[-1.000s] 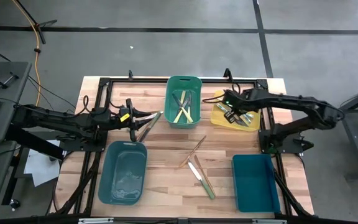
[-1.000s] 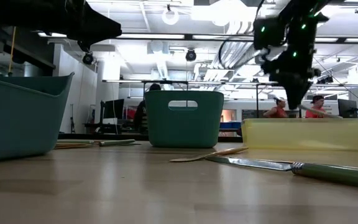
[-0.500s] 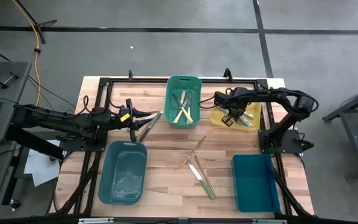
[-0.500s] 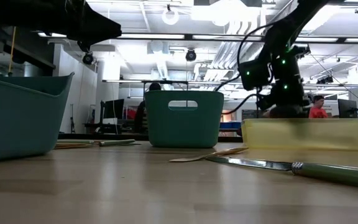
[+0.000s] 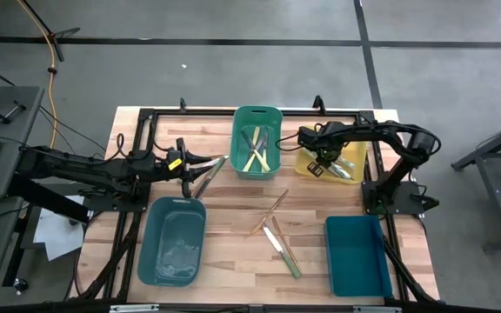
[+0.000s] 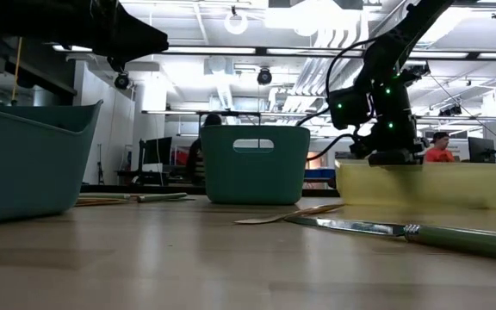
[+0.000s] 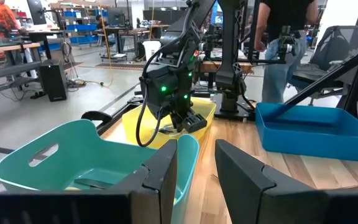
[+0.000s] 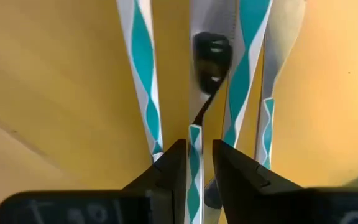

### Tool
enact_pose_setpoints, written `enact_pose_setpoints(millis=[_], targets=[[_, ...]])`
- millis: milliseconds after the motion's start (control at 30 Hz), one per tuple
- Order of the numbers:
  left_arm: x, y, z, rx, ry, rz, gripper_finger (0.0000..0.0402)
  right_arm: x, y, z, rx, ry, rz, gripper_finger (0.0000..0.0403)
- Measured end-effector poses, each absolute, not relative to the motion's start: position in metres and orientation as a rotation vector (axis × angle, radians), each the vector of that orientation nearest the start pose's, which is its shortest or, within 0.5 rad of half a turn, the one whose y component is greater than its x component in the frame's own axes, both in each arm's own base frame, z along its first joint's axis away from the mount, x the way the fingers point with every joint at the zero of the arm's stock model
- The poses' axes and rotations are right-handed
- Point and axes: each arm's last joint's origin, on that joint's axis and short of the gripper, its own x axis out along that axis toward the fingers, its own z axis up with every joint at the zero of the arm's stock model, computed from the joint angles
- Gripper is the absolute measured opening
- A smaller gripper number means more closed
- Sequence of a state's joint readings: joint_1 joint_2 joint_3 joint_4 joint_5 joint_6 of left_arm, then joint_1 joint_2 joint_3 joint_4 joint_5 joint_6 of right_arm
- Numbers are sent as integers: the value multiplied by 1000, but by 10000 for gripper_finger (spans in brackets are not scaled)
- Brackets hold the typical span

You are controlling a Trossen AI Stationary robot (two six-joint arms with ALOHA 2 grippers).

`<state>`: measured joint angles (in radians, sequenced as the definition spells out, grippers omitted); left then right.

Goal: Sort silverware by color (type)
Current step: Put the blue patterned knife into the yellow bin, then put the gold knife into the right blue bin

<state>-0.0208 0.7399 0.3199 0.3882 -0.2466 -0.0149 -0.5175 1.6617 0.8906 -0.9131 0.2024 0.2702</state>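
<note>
My right gripper [image 5: 317,165] is down inside the yellow bin [image 5: 351,170], seen in the low view [image 6: 392,155] at the bin's rim. It is opening around a utensil with a teal-and-white striped handle [image 8: 194,155]; several like handles [image 8: 143,74] lie on the bin floor. My left gripper [image 5: 197,165] waits over the table's left side, above two loose utensils [image 5: 210,174], its fingers a narrow gap apart [image 7: 196,162]. More silverware lies mid-table: pale-handled pieces [image 5: 270,213] and a green-handled knife [image 5: 283,249]. Others lie in the green bin [image 5: 257,148]. My right gripper is opening around the teal-and-white striped handle [image 8: 194,146] between its two fingers [image 8: 169,180], coming from above and pointing down into the bin. The handle runs along the gap between the fingers. Whether it rests on the bin floor or hangs just above it, I cannot tell.
A teal bin [image 5: 172,242] stands near the left front, a blue bin [image 5: 356,256] near the right front. The low view shows the green-handled knife [image 6: 455,238] and a pale spoon [image 6: 291,213] flat on the wood. A person [image 7: 284,37] stands beyond the table.
My right gripper has come down from well above the yellow bin into it, while its arm folded in. The striped utensil went down with it. In the last half second it has hardly moved.
</note>
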Motion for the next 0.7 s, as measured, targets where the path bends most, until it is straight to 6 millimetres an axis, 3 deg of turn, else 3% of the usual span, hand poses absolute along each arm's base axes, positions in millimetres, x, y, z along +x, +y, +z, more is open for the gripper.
enact_pose_setpoints(millis=[333, 533, 700], targets=[[169, 4, 233, -10, 30, 226, 104, 212, -128, 150, 420, 1627, -742, 79], [169, 4, 233, -10, 30, 226, 104, 206, -125, 168, 374, 1571, -758, 80], [169, 4, 233, -10, 31, 226, 104, 195, -121, 195, 321, 1471, -805, 80]])
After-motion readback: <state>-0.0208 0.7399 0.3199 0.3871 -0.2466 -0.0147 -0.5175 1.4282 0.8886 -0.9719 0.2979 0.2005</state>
